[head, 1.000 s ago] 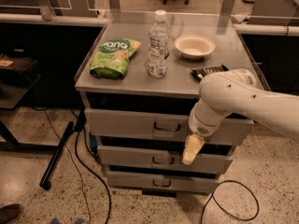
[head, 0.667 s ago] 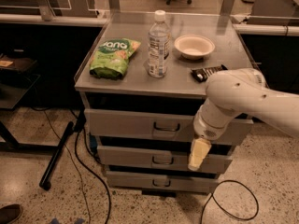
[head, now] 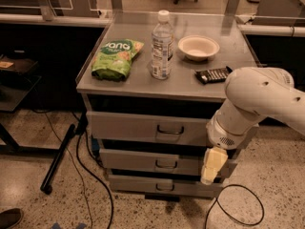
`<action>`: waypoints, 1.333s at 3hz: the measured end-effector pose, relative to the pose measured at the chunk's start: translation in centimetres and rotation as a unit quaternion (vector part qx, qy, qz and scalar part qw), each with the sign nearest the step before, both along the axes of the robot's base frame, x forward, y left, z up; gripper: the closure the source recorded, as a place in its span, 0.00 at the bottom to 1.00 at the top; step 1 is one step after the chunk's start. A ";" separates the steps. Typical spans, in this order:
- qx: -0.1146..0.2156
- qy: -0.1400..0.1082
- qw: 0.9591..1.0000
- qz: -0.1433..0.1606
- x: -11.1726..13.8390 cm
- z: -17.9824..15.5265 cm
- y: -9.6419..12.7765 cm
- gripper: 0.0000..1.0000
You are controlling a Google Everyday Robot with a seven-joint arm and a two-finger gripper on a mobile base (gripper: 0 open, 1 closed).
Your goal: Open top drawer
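Observation:
The top drawer [head: 138,128] is the widest grey front, just under the cabinet's top. Its small dark U-shaped pull [head: 167,129] sits at the centre. No tray interior shows. Two shorter grey drawers [head: 152,162] lie below it with like handles. My gripper [head: 212,165] hangs pointing down at the end of the white arm [head: 257,97]. It is in front of the cabinet's right side, at the height of the middle drawer, to the right of and below the top pull. It touches no handle.
On the cabinet top [head: 138,82] lie a green snack bag [head: 116,58], a water bottle [head: 162,46], a white bowl [head: 198,47] and a dark snack bar [head: 213,75]. Cables [head: 90,175] and a black pole [head: 59,159] lie on the floor at left, a cable loop [head: 238,204] at right.
My arm and gripper have moved to the right, away from the drawers' centre handles toward the cabinet's right side. The drawers have not moved.

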State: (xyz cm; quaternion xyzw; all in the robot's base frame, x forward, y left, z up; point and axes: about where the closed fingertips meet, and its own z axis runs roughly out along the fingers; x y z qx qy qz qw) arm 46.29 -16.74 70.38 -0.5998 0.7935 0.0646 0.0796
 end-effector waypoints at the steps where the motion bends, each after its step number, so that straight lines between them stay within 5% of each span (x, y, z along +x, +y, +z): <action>1: -0.003 -0.021 1.000 -0.023 2.5 -0.3 0.3 0.00; 4: -0.030 -0.029 0.999 -0.029 9.4 -4.8 1.9 0.00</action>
